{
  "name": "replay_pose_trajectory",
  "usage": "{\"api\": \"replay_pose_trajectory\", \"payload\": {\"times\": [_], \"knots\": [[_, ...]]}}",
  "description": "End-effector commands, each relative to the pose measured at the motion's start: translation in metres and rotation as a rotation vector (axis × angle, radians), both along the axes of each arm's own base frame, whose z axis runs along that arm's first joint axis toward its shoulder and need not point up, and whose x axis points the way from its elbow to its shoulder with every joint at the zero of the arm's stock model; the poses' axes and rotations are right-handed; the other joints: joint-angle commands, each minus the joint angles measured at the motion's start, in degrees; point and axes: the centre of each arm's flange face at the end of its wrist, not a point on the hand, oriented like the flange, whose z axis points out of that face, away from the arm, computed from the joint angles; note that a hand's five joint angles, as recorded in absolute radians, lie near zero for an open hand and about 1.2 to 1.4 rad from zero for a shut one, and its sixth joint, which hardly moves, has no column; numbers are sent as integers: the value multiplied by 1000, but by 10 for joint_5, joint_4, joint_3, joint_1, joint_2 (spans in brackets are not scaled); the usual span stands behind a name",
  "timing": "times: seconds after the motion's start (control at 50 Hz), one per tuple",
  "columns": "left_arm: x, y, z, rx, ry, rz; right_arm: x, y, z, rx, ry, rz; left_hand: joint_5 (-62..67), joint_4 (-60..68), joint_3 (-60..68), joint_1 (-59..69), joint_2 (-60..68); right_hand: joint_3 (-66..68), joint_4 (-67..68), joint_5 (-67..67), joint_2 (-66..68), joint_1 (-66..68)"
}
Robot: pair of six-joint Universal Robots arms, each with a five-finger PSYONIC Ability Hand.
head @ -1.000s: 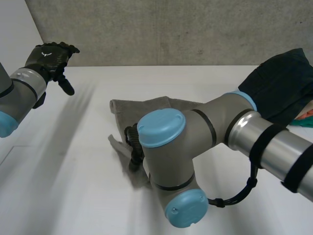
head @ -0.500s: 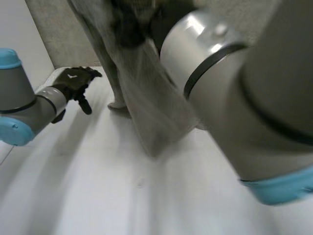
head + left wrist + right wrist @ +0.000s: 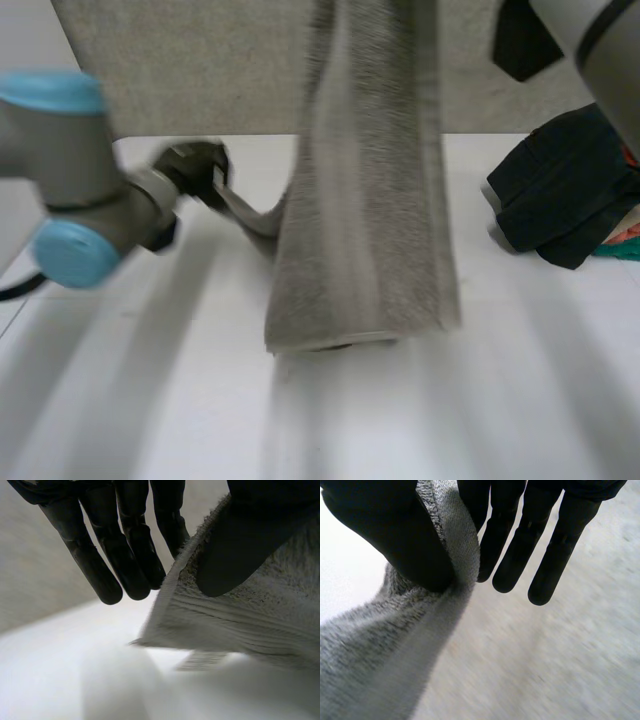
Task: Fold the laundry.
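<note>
Between the right hand's [image 3: 390, 540] thumb and fingers the grey towel's [image 3: 365, 200] edge is pinched, letting it hang over the table [image 3: 520, 400]. A lower corner is pinched by the left hand [image 3: 240, 550], presumably to spread it for folding.

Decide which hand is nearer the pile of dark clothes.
Right. The right hand holds the grey towel up high on the side of the pile of dark clothes; the left hand pinches its low corner, across the towel from the pile.
</note>
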Motion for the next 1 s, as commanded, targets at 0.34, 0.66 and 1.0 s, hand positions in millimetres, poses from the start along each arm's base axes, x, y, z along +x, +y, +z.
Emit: {"api": "replay_pose_trajectory", "payload": {"times": [0.34,0.66,1.0], "knots": [[65,-20,57,-283,-109,62,-21,-159,-158,49,292,-159,139,115,119,131,117,119,116,128,125,159],[60,-31,205,-856,157,174,-11,-202,-116,-300,-96,-172,139,115,119,131,117,119,116,128,125,159],[68,-14,9,-251,-116,-3,-42,-153,-259,199,520,30,139,115,119,131,117,119,116,128,125,159]]}}
